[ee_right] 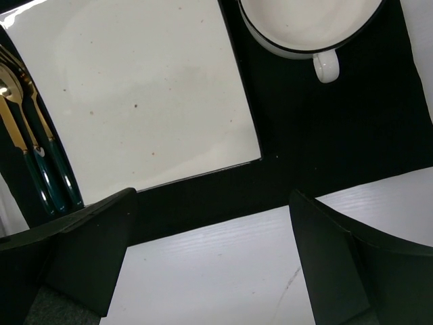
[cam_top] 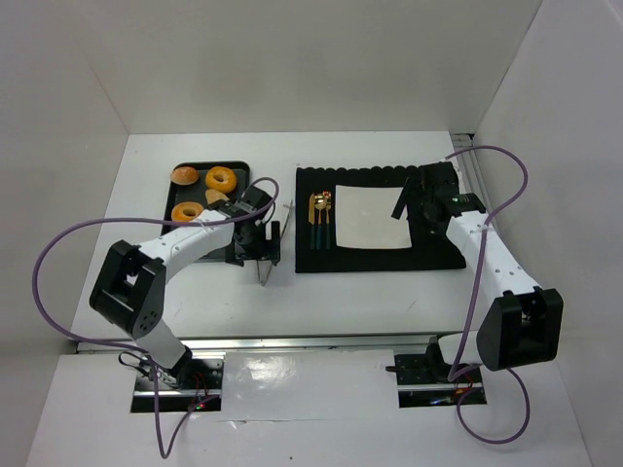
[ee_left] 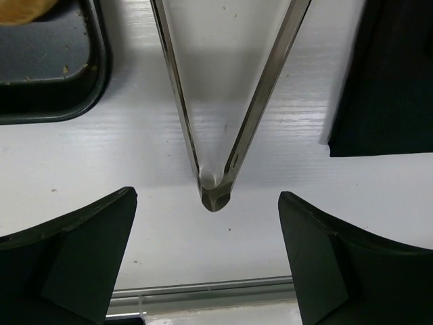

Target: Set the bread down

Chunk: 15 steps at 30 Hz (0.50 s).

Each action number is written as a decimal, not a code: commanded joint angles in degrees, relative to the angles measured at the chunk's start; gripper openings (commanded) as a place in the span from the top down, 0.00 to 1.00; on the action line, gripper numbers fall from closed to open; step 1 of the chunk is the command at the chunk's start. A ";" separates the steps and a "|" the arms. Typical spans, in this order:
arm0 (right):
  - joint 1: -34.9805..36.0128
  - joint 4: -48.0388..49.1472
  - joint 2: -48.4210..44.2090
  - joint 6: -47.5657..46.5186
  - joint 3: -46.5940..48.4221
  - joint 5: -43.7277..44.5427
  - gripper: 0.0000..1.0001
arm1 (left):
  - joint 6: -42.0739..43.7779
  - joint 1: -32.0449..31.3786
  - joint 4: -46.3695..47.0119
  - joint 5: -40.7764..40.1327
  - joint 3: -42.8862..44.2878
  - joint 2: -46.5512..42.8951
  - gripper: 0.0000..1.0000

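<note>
A black tray (cam_top: 209, 162) sits far left on the bench, with the ring-shaped bread (cam_top: 221, 179) on it. Just right of its near corner, the left gripper (ee_left: 206, 196) hangs wide open and empty over the hinge of metal tongs (ee_left: 261, 101). Further right is a black mat (cam_top: 380, 258) with cutlery (cam_top: 322, 219), a white plate (cam_top: 365, 216) and a cup (ee_right: 304, 20). The right gripper (ee_right: 213, 203) hovers above the plate's near right corner, spread wide, holding nothing.

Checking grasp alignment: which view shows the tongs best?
Left wrist: the tongs fill the frame, hinge end and both arms sharp, lying on the table between the fingers of the open left end effector. Top external shows them small, partly hidden under that arm. Right wrist doesn't show them.
</note>
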 commanded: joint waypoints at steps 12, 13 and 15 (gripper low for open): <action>-0.48 3.45 -1.08 0.18 1.92 -1.79 0.00 | -3.94 -2.23 6.18 -5.88 3.15 8.52 0.04; -1.00 3.45 -1.08 0.18 1.92 -1.79 0.00 | -3.94 -2.23 6.19 -6.49 3.15 9.31 0.04; -1.00 3.45 -1.08 0.18 1.40 -1.79 0.00 | -3.94 -2.23 7.69 -6.50 3.15 10.19 0.04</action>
